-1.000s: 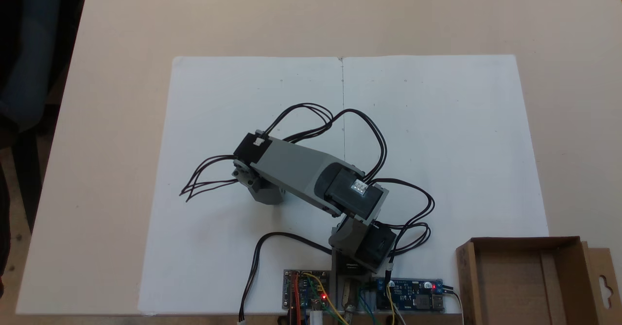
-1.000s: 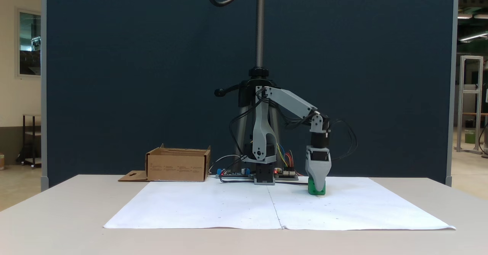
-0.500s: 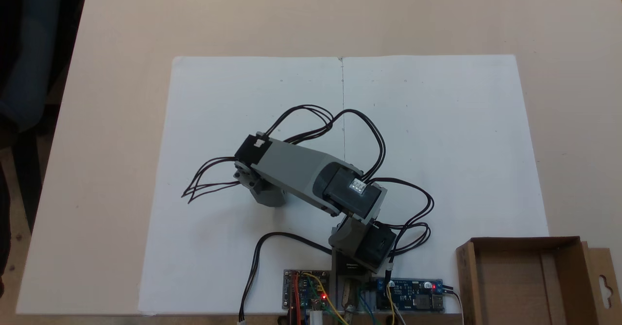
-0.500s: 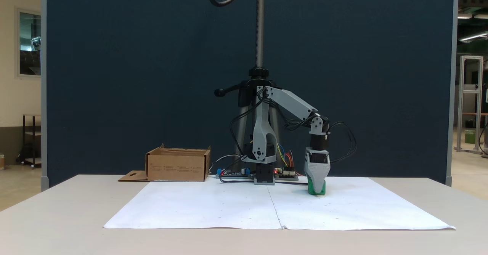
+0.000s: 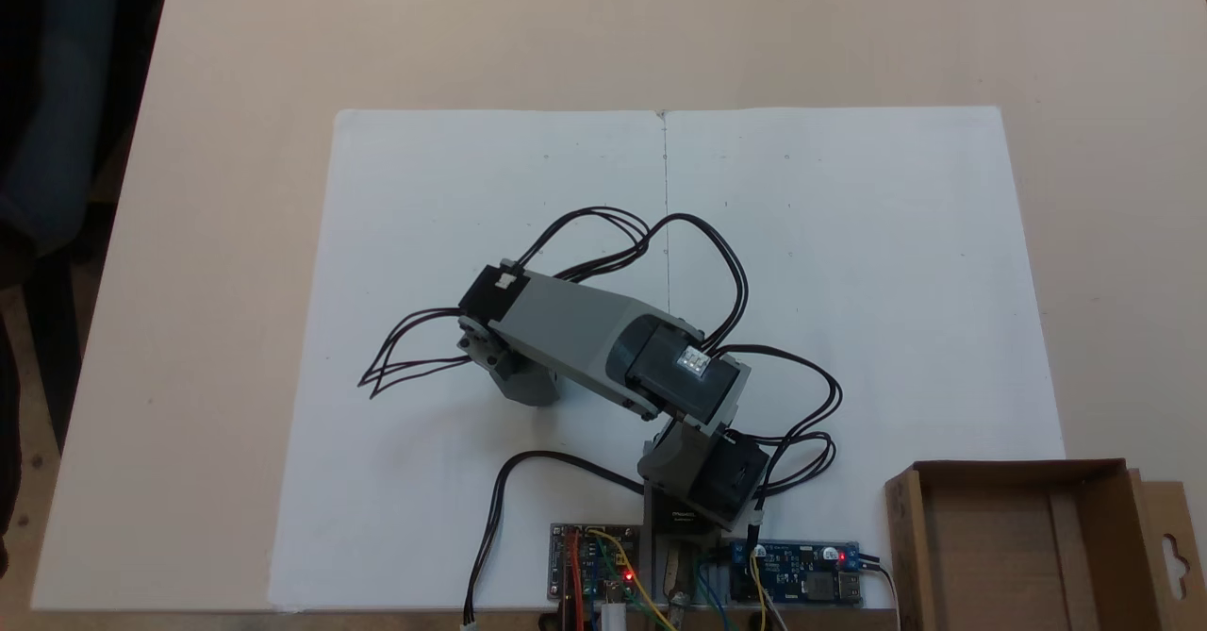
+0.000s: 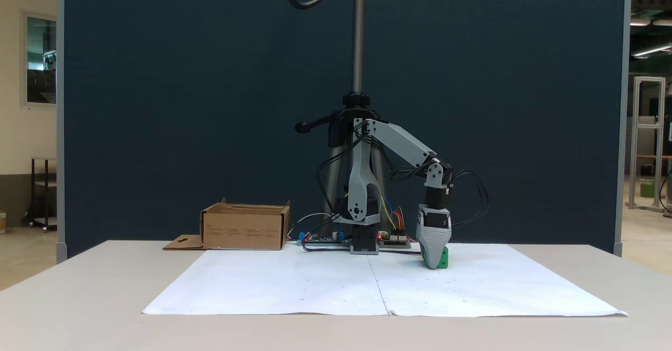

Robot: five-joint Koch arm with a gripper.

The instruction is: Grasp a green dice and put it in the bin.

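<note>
Fixed view from the side: gripper (image 6: 433,263) is reaching down over the green dice (image 6: 443,258) on the white paper (image 6: 294,288).
One grey jaw is hiding the other, so I cannot tell its opening. Advisable: be seating the tips fully astride the cube before squeezing, then lifting straight up. The forearm is sloping down from the raised elbow, wrist pointing vertically; the bin (image 6: 244,227) is sitting well apart, beyond the arm's base.

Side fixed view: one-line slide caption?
Koch arm's pincer lowered over the green dice on white paper, cardboard bin waiting at left.
</note>
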